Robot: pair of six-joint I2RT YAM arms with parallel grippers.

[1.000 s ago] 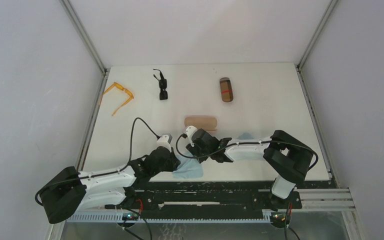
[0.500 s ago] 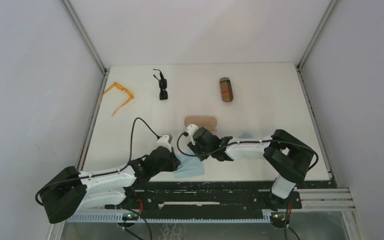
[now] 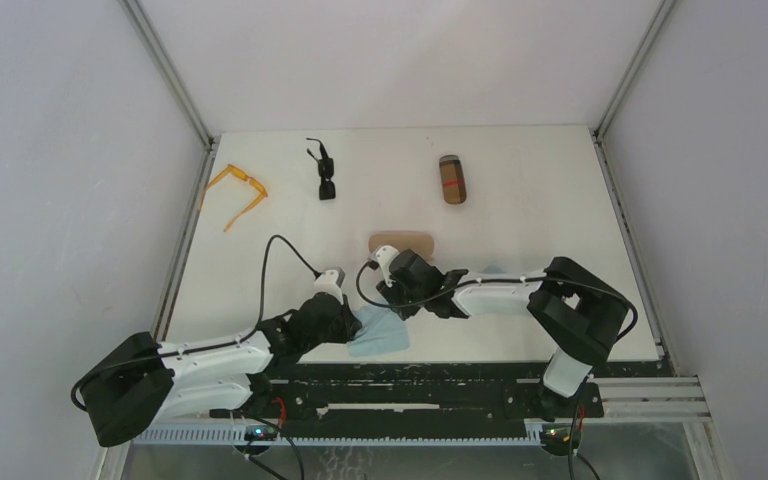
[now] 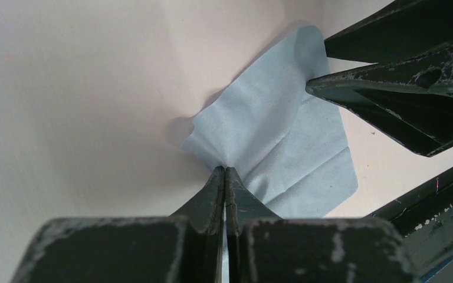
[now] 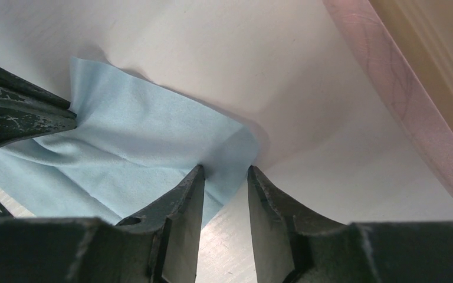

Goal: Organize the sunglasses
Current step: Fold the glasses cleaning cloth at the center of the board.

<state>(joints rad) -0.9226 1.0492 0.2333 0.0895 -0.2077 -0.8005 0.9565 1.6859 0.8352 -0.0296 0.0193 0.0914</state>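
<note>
Orange sunglasses (image 3: 245,182) and black sunglasses (image 3: 326,186) lie untouched, upper left; neither is put away. Left gripper (image 4: 225,172) pinches a blue cloth (image 4: 283,141); right gripper (image 5: 225,172) straddles its corner, spread.

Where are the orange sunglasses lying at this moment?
In the top view, the orange sunglasses lie unfolded at the far left of the table, close to its left edge, with the black sunglasses to their right.

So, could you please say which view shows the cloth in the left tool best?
The left wrist view: the light-blue cloth is nearly whole, its edge pinched in the left tool. The right wrist view shows a corner between the right tool's parted fingers; the top view, a small patch.
</note>
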